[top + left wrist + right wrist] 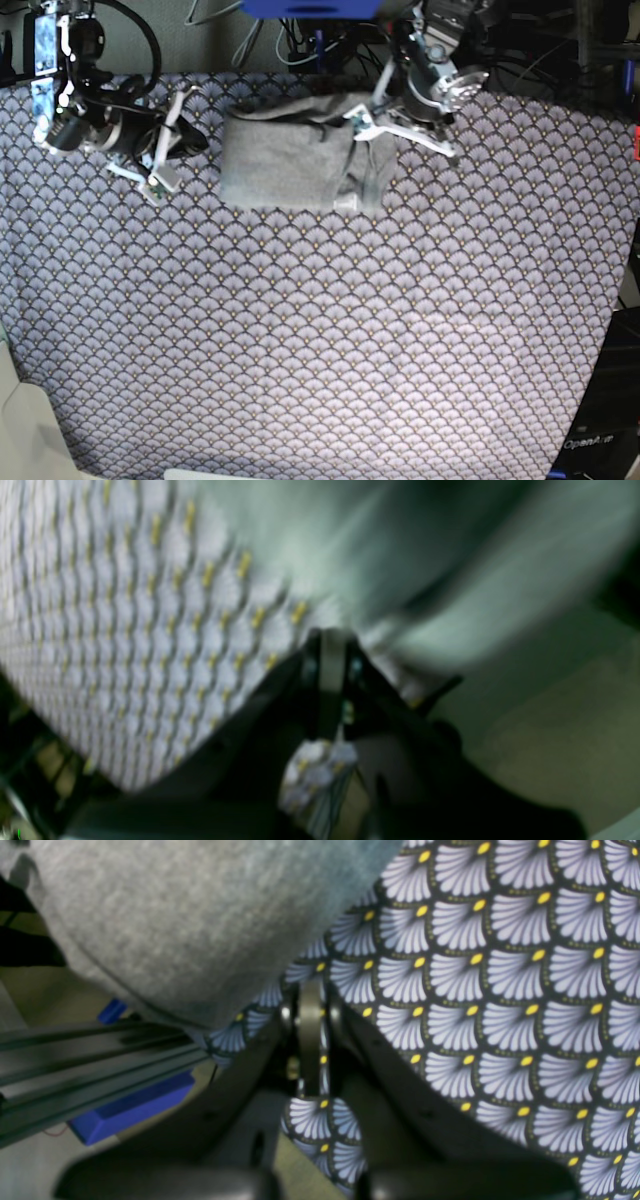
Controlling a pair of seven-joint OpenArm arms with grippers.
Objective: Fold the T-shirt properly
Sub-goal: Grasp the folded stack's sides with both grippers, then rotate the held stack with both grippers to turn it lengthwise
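My left hand, pressed together, is empty above the T-shirt edge. My right hand, closed, sits apart.

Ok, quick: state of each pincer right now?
Left pincer: shut, holding nothing.
Right pincer: shut, holding nothing.

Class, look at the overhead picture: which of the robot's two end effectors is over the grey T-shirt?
The left end effector, at the T-shirt's edge; the right end effector sits over bare tablecloth.
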